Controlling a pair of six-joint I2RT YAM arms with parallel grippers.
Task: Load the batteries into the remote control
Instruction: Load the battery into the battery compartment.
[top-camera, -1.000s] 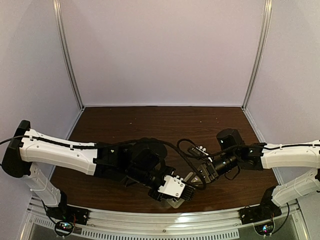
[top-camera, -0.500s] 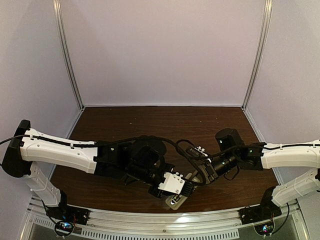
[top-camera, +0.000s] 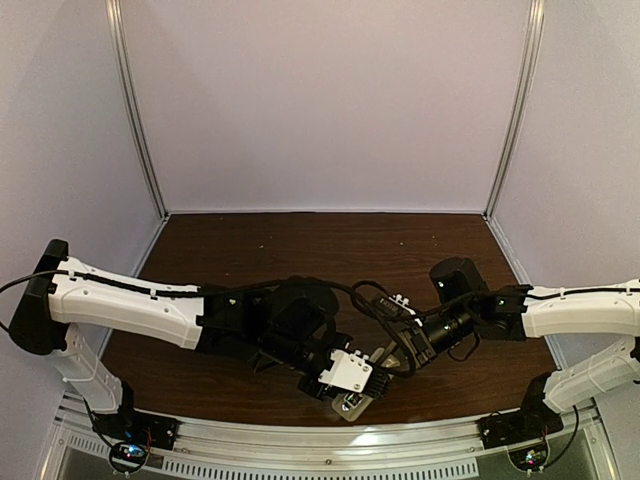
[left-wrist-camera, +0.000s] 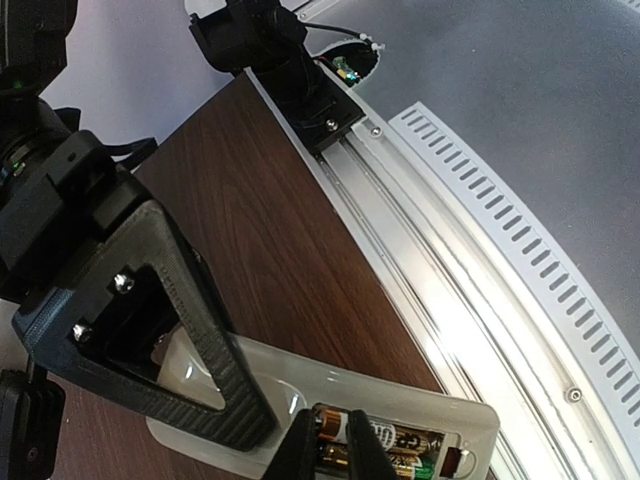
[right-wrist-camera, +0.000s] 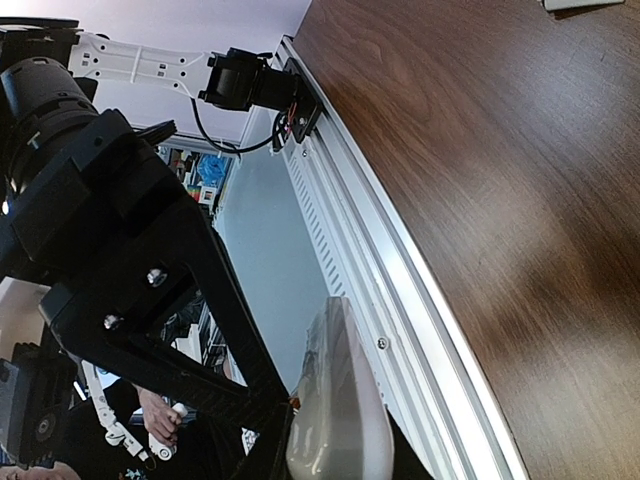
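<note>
Right gripper (right-wrist-camera: 330, 465) clamps the remote control (left-wrist-camera: 400, 403); left gripper (left-wrist-camera: 333, 455), I cannot tell. I close on the six-o'clock batteries (left-wrist-camera: 395, 440) at a slant.

Soft, dim top view, bowed edges; harsh white glare on the metal rail (left-wrist-camera: 470, 340) up close

A lab test booth; pale walls (top-camera: 320, 100), aluminium rails (top-camera: 135, 110), wooden table (top-camera: 330, 245).
</note>
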